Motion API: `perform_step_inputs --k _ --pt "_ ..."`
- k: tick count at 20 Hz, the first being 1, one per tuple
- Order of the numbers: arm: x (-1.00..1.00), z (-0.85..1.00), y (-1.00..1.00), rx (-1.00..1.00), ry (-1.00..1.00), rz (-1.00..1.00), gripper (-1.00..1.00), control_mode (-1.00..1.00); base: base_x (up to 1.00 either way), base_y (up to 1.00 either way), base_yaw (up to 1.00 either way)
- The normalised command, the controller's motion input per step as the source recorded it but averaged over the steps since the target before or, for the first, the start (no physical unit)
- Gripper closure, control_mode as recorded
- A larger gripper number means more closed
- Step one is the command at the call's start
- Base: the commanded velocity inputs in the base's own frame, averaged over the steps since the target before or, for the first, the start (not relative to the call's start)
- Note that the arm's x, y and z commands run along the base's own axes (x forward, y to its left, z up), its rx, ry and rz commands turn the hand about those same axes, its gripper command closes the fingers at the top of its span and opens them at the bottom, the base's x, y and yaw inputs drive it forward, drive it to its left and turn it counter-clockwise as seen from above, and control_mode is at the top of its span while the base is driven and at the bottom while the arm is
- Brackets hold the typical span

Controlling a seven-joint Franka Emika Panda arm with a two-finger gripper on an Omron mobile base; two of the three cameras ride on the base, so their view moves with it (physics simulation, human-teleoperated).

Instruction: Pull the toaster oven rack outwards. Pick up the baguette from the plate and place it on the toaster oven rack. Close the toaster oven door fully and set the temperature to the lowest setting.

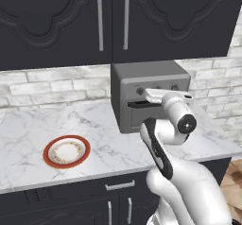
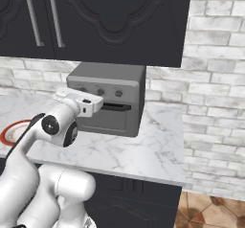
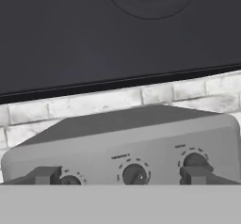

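Observation:
The grey toaster oven (image 1: 142, 80) stands on the marble counter against the brick wall. Its door (image 2: 109, 120) is up and shut, with the dark handle bar (image 2: 116, 107) under the knob row. The rack and the baguette are hidden from view. The red-rimmed plate (image 1: 66, 151) lies bare at the counter's front left. My gripper (image 3: 121, 176) is open and hovers close in front of the three knobs. One fingertip (image 3: 47, 175) is by the left knob, the other by the right knob (image 3: 194, 161), and the middle knob (image 3: 135, 173) sits between them.
Dark upper cabinets (image 1: 113, 21) hang low over the oven. The counter's right end (image 2: 177, 174) drops off to a tiled floor. Drawers and doors with silver handles (image 1: 119, 186) run below the counter front.

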Motion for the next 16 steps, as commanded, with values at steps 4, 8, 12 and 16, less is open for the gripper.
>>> perform_step_inputs --k 4,8,12,16 --pt "0.00 -0.51 0.18 0.00 -0.01 -0.16 -1.00 -1.00 0.00 0.00 0.00" --pt "-0.06 -0.04 0.01 0.00 0.00 -0.07 -1.00 -1.00 0.00 0.00 0.00" --pt "0.00 -0.38 0.00 0.00 0.00 -0.05 -1.00 -1.00 0.00 0.00 0.00" --pt "0.00 -0.48 0.00 0.00 0.00 -0.04 -1.00 -1.00 0.00 0.00 0.00"
